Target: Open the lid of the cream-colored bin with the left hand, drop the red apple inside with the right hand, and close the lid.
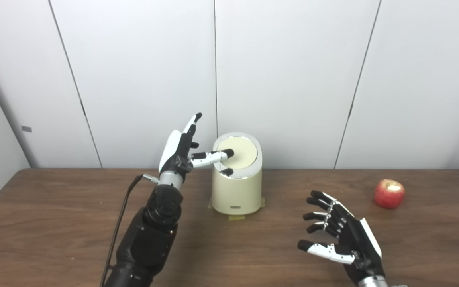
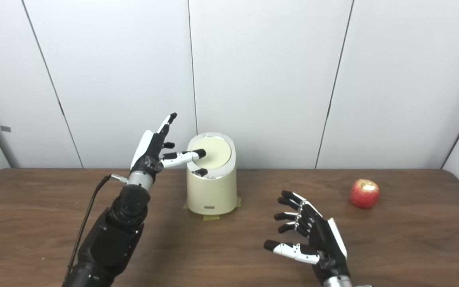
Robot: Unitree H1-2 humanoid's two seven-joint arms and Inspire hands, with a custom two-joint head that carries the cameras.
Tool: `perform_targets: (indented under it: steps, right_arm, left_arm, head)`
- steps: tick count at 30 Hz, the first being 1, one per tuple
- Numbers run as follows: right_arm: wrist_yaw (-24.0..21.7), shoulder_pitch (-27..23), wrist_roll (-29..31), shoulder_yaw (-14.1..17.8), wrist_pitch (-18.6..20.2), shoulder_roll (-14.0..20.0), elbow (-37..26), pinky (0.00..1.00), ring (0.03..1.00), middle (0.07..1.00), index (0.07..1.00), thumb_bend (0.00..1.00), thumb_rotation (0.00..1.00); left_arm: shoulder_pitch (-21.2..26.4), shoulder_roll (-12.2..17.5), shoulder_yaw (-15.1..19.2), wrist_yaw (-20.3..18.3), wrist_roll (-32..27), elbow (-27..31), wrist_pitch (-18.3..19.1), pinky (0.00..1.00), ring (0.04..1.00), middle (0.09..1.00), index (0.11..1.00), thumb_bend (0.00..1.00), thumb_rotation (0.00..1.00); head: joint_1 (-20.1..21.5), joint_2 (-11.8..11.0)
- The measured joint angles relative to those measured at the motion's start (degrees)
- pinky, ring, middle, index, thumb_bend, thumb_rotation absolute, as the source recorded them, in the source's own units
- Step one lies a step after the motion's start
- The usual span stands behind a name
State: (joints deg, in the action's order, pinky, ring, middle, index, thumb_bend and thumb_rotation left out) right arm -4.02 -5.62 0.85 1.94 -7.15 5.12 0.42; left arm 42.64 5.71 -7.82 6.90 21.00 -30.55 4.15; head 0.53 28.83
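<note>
Nearest the lens, low right of frame, the right hand [image 1: 343, 235] waits over the worktop [image 1: 54, 223], palm facing left, fingers half curled, holding nothing. At centre stands the bin [image 1: 236, 187], its lid [image 1: 239, 151] apparently shut. From its left, the left hand [image 1: 183, 151] reaches in, fingers apart, one fingertip just above the lid. Opening seems underway; next comes pressing or lifting it. Far right lies the apple [image 1: 389, 193], untouched.

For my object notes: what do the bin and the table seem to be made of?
Bin: probably smooth matte plastic, cream, with a shiny metal-like ring around the lid. Table: dark brown wood or wood-look laminate, judging by the grain lines; which one cannot be told.
</note>
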Motion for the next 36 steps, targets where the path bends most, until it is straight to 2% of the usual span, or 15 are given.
perform_targets:
  steps: [9, 16, 19, 23, 27, 32, 36]
  right_arm:
    - [0.18, 0.05, -0.19, -0.01, 0.17, -0.33, -0.42, 0.51, 0.652, 0.786, 0.788, 0.8, 0.16]
    - [0.29, 0.05, -0.04, 0.0, 0.18, -0.35, -1.32, 0.51, 0.649, 0.784, 0.784, 0.8, 0.15]
    - [0.29, 0.06, -0.04, 0.0, 0.19, -0.36, -1.37, 0.51, 0.651, 0.785, 0.783, 0.78, 0.13]
    - [0.29, 0.06, -0.04, -0.01, 0.25, -0.38, -1.68, 0.52, 0.651, 0.782, 0.782, 0.8, 0.15]
    - [0.29, 0.06, -0.05, -0.02, 0.31, -0.44, -1.84, 0.52, 0.653, 0.783, 0.785, 0.79, 0.15]
    - [0.28, 0.08, -0.09, -0.11, 0.42, -0.47, -1.9, 0.51, 0.649, 0.787, 0.79, 0.79, 0.15]
    - [0.24, 0.08, -0.03, -0.12, 0.44, -0.5, -1.9, 0.49, 0.635, 0.782, 0.784, 0.78, 0.13]
  left_arm:
    - [3.19, 1.08, -2.57, 1.92, 4.24, -4.07, -0.07, 0.83, 1.0, 1.0, 1.0, 0.96, 0.28]
    - [3.79, 0.94, -3.53, 3.73, 5.95, -5.72, 0.1, 0.92, 1.0, 1.0, 1.0, 0.97, 0.28]
    - [3.99, 0.78, -4.37, 4.58, 7.28, -5.72, 1.6, 0.98, 1.0, 1.0, 1.0, 0.95, 0.28]
    - [4.32, 1.29, -8.36, 6.13, 12.79, -5.59, 5.35, 1.0, 1.0, 1.0, 1.0, 0.97, 0.3]
    - [5.3, 3.72, -13.93, 5.58, 19.89, -3.65, 9.67, 0.99, 1.0, 1.0, 1.0, 1.0, 0.29]
    - [6.88, 6.15, -19.49, 1.84, 26.79, -0.02, 13.16, 1.0, 1.0, 1.0, 1.0, 1.0, 0.28]
    - [7.22, 7.81, -22.09, -2.78, 30.04, 3.24, 13.78, 1.0, 1.0, 1.0, 1.0, 1.0, 0.28]
  head:
    - [0.35, 0.44]
    - [0.18, 0.62]
    - [0.26, 0.79]
    - [0.44, 0.97]
    - [0.26, 1.14]
    - [0.26, 1.23]
    - [0.18, 1.32]
